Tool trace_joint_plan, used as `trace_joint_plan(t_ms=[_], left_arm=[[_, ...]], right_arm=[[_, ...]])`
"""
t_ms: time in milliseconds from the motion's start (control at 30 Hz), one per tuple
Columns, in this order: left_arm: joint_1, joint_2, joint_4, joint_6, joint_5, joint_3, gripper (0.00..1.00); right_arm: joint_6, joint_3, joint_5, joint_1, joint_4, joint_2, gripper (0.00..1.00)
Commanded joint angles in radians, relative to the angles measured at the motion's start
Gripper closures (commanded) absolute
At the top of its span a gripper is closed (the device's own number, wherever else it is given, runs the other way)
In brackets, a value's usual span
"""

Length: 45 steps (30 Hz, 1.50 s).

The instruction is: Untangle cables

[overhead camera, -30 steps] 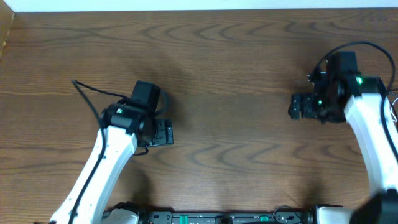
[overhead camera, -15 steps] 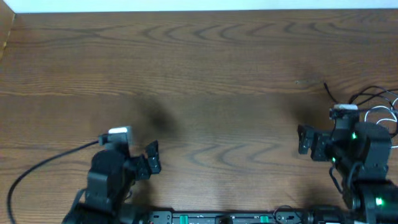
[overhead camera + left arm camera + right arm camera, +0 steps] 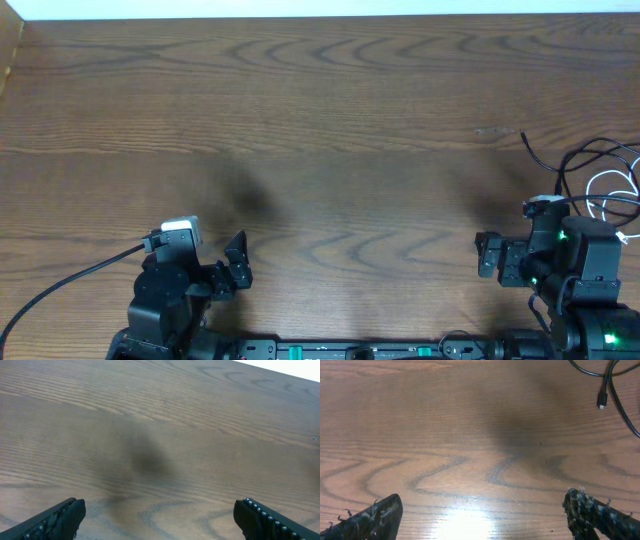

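Moved: both arms drew back to the bench's [image 3: 320, 120] near edge.
Left hand [image 3: 236, 265]: fingers apart, empty.
Right hand [image 3: 484, 255]: fingers apart, empty.
Black cable [image 3: 529, 146], white cable [image 3: 597, 180]: right edge, cut off.

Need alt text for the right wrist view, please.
The right gripper hangs open and empty over the wood table. A black cable lies at the top right of the view, its small plug end well apart from the gripper.
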Motion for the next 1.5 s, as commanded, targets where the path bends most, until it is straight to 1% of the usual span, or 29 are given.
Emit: trace_joint_plan(t_ms=[0, 1267, 1300, 1467], left_arm=[[0.003, -0.005, 0.001, 0.017, -0.016, -0.005, 0.01], [0.003, -0.005, 0.001, 0.017, -0.016, -0.005, 0.01], [0.003, -0.005, 0.001, 0.017, -0.016, -0.005, 0.01], [0.003, -0.005, 0.001, 0.017, -0.016, -0.005, 0.01]], right_arm=[[0.012, -0.005, 0.005, 0.001, -0.003, -0.002, 0.01], [0.010, -0.005, 0.006, 0.003, -0.003, -0.016, 0.01], [-0.033, -0.005, 0.071, 0.009, -0.002, -0.043, 0.01], [-0.034, -0.016, 0.129, 0.042, 0.036, -0.113, 0.01]])
